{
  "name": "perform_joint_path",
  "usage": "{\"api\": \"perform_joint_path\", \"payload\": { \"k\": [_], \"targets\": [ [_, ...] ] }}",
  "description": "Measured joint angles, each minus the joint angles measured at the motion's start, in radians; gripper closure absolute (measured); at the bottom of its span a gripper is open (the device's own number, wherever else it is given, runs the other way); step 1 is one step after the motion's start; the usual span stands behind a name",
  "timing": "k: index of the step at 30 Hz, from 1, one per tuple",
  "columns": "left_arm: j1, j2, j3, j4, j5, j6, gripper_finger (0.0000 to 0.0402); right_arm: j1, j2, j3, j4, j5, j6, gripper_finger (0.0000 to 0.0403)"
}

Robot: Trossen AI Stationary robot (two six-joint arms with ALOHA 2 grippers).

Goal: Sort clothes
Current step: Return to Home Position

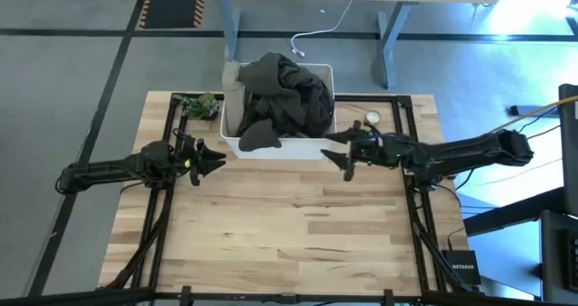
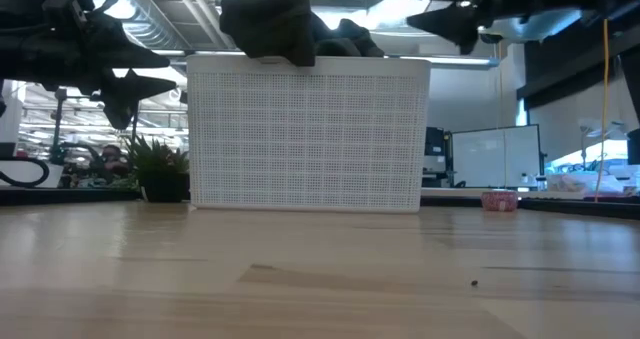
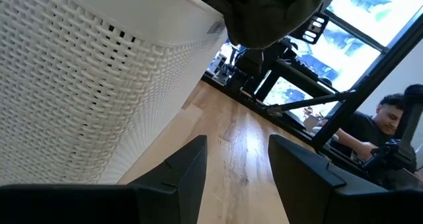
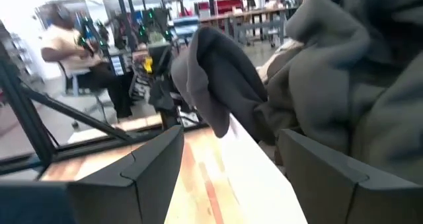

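Observation:
A heap of dark clothes [image 1: 282, 98], black and grey-olive, fills the white bin [image 1: 298, 149] at the table's far middle. One dark piece [image 1: 257, 134] hangs over the bin's near rim; it also shows in the low view [image 2: 270, 24] and the right wrist view [image 4: 218, 78]. My left gripper [image 1: 213, 159] is open and empty, above the table to the left of the bin. My right gripper [image 1: 336, 150] is open and empty, raised at the bin's near right corner; the right wrist view [image 4: 225, 164] shows its fingers on either side of the bin's rim without touching it.
A small potted plant [image 1: 199, 105] stands left of the bin. A small red and white object [image 1: 372, 118] lies right of it. The wooden table [image 1: 289, 234] stretches bare toward its near edge. People sit in the room beyond the table.

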Motion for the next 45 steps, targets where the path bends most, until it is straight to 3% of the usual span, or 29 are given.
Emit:
{"api": "perform_joint_path", "payload": {
  "k": [8, 13, 16, 36, 45],
  "targets": [
    [0.0, 0.0, 0.0, 0.0, 0.0, 0.0, 0.0245, 0.0, -0.136, -0.132, -0.01, -0.074, 0.005, 0.0135],
    [0.0, 0.0, 0.0, 0.0, 0.0, 0.0, 0.0245, 0.0, -0.237, -0.287, 0.207, -0.074, 0.032, 0.0135],
    [0.0, 0.0, 0.0, 0.0, 0.0, 0.0, 0.0245, 0.0, -0.305, -0.349, 0.231, -0.075, 0.031, 0.0135],
    [0.0, 0.0, 0.0, 0.0, 0.0, 0.0, 0.0245, -0.001, -0.854, -0.37, -0.381, -0.075, -0.004, 0.0135],
    [0.0, 0.0, 0.0, 0.0, 0.0, 0.0, 0.0245, -0.001, -0.984, -0.475, -0.348, -0.074, -0.018, 0.0135]
  ]
}}
